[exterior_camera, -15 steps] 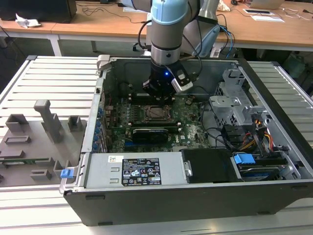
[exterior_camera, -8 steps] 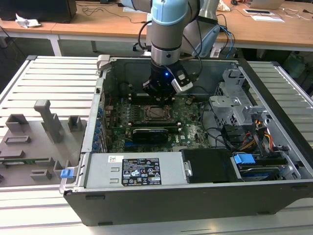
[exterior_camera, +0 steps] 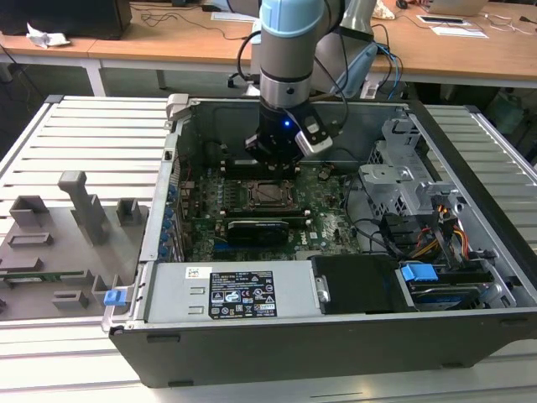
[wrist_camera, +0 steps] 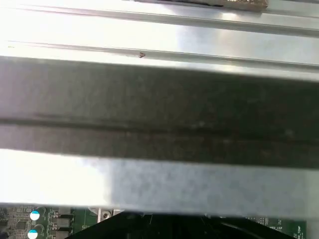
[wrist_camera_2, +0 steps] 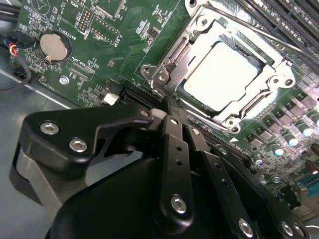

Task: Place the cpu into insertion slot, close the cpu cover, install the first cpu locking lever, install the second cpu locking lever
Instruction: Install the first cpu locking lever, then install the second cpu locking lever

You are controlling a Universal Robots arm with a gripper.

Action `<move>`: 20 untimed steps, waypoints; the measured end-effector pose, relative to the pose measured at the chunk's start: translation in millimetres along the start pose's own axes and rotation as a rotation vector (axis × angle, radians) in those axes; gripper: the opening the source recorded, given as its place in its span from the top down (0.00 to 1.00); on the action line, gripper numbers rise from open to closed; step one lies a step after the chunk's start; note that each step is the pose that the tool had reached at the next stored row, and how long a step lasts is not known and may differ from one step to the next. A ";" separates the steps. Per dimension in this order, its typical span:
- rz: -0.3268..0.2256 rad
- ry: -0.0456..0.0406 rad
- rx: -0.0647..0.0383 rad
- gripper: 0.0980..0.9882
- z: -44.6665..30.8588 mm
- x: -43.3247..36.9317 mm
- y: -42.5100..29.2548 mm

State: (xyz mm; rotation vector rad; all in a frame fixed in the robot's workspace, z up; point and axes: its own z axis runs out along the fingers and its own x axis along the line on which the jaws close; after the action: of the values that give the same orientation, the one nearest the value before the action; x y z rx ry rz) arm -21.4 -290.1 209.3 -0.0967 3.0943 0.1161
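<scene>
The cpu [wrist_camera_2: 219, 74], a pale square metal face, lies flat in the insertion slot [wrist_camera_2: 199, 22] on the green board. The silvery cpu cover [wrist_camera_2: 172, 59] is down around it, framing its face. A thin metal lever rod [wrist_camera_2: 286, 40] runs along one side of the socket. My gripper [wrist_camera_2: 170, 104] hovers just off one corner of the socket. Its two black fingers [wrist_camera_2: 175, 149] are pressed together, shut on nothing. In the exterior view the gripper [exterior_camera: 275, 161] hangs inside the open case, right behind the slot [exterior_camera: 270, 193].
A long black card [exterior_camera: 256, 228] lies just in front of the socket. A grey drive cage [exterior_camera: 403, 180] and cables stand at the exterior view's right. Memory slots [wrist_camera_2: 289, 20] flank the socket, and a coin battery [wrist_camera_2: 52, 46] sits on the board. The case wall [wrist_camera: 159, 30] is close.
</scene>
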 end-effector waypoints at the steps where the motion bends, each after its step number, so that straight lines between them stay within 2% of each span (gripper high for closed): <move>1: 0.000 0.0000 0.000 0.99 0.0 0.0 -0.6; 20: 0.000 -0.0001 0.000 0.99 -0.7 0.6 -9.4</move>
State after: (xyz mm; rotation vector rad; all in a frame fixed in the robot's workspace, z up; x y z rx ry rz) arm -21.5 -299.5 209.3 -0.0966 3.0942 0.1164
